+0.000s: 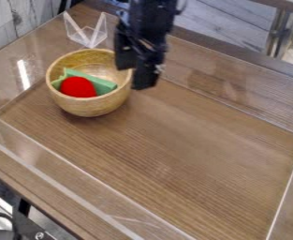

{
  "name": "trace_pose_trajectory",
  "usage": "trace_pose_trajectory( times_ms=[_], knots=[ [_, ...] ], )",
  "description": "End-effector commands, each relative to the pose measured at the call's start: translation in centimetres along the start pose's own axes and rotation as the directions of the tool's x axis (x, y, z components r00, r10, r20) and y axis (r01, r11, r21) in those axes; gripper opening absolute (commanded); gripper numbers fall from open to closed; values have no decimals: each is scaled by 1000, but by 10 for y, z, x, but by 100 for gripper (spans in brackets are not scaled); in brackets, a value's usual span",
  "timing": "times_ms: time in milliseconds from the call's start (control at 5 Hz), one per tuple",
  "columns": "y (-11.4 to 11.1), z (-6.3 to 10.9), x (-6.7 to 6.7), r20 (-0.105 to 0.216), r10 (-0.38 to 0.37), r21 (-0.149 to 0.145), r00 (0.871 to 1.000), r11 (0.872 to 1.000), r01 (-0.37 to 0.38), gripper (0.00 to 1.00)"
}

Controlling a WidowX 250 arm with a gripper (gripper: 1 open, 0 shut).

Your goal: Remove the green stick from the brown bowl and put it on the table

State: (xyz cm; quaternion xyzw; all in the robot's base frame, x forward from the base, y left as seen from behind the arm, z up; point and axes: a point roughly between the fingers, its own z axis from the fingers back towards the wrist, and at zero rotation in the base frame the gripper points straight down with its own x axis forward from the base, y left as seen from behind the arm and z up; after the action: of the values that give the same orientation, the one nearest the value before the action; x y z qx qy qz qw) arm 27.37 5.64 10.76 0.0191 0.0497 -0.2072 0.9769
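You are bringing the spread, empty tool (135, 64) over the brown bowl (91, 101); next, lower onto the green stick (98, 81), avoiding the red ball (75, 87).

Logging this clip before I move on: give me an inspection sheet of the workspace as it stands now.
Surface: wood-grain table, low clear walls round its edges.
Job's things: green stick lies inside the brown bowl, partly under a red ball; not yet removed.
Clutter: red ball in the bowl; nothing else loose seen.
Grippers: pincer open, pointing down at the bowl's right rim, holding nothing.
Cables: a black one curves at the lower left edge.
Surroundings: clear plastic piece beyond the bowl; metal frame legs at the back.
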Motion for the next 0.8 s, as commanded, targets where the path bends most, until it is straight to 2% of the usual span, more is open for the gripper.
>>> trace_pose_trajectory(
  times_ms=[0, 200, 400, 600],
  knots=[
    [40, 5, -18, 38, -101, 59, 994, 993, 99, 100],
    [76, -5, -41, 31, -187, 74, 982, 980, 184, 100],
    [97, -15, -38, 32, -187, 76, 982, 980, 184, 100],
    [102, -29, -24, 42, -219, 91, 975, 972, 215, 100]
  ],
)
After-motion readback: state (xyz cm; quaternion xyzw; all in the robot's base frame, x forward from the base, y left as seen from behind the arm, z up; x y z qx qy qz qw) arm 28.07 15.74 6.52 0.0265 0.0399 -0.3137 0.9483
